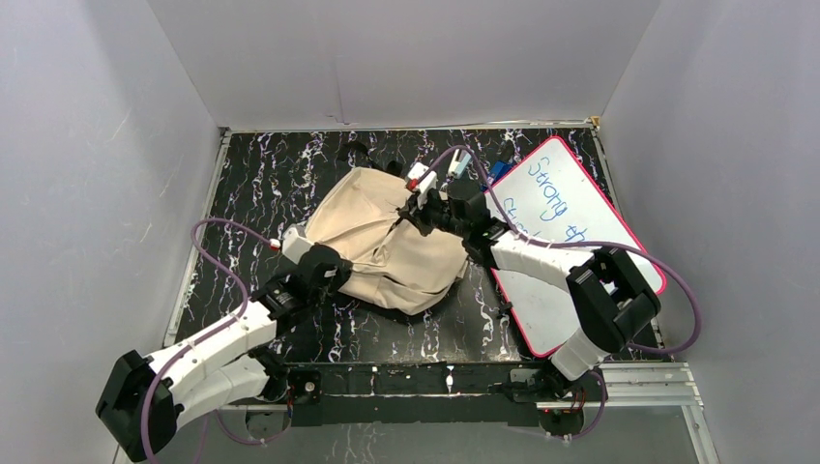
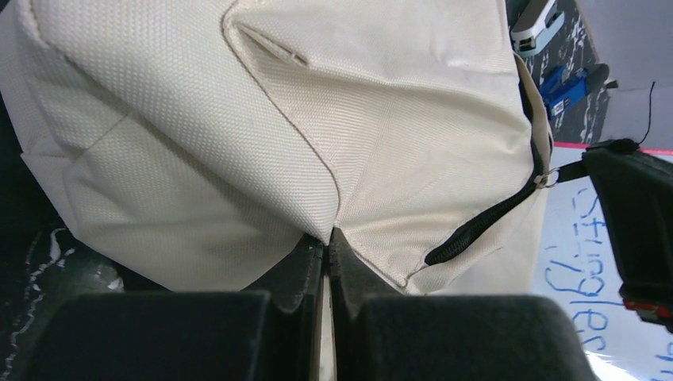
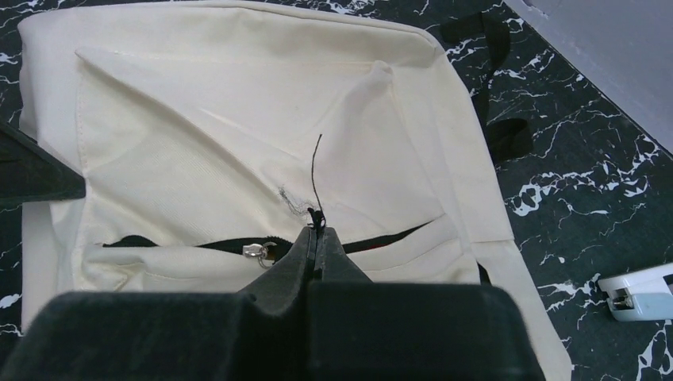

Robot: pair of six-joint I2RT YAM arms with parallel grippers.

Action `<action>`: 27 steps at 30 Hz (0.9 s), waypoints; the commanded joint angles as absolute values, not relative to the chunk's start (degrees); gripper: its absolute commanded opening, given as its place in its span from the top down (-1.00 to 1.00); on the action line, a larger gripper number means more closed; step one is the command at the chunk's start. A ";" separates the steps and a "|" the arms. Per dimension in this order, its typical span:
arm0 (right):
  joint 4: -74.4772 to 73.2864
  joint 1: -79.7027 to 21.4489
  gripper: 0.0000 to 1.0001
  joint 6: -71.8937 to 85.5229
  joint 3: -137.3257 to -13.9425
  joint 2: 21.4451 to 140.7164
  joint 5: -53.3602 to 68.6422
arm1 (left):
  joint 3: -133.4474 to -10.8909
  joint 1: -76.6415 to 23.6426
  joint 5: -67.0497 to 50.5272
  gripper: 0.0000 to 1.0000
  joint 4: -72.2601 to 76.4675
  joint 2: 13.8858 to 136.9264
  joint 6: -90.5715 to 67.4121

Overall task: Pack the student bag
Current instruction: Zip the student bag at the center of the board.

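The black marbled table (image 1: 445, 333) carries the student bag (image 1: 382, 246) at its centre, long axis roughly far to near and slanting right at the near end. Its zipper runs across its upper face, left of the pink-framed whiteboard (image 1: 556, 188). The left gripper (image 2: 327, 242) jaws are clamped on a bag fabric fold. The right gripper (image 3: 317, 230) jaws are together at the zipper

Setting: robot lab test cell.
Enclosure: plain white panels (image 1: 387, 58) closing top, left and right of frame.
Bench: black marbled table (image 1: 271, 174); aluminium rail (image 1: 648, 382) along the bottom.
Rig: left arm (image 1: 222, 338), right arm (image 1: 541, 259) bolted there; purple cabling (image 1: 220, 222) exposed.
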State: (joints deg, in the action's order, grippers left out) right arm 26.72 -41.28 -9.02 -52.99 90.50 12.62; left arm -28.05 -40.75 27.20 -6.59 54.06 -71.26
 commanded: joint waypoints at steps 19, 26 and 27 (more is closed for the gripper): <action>24.40 -32.00 1.00 -12.53 -68.59 106.88 -8.69 | -35.03 -22.59 22.45 1.00 -20.45 51.52 -46.60; 26.35 -31.52 1.00 -12.10 -66.89 104.82 7.26 | -39.54 -21.42 15.09 0.36 -18.74 53.02 -39.27; 26.66 -31.55 1.00 -11.11 -66.35 103.82 11.25 | -40.70 -21.42 12.91 0.25 -18.22 53.26 -37.61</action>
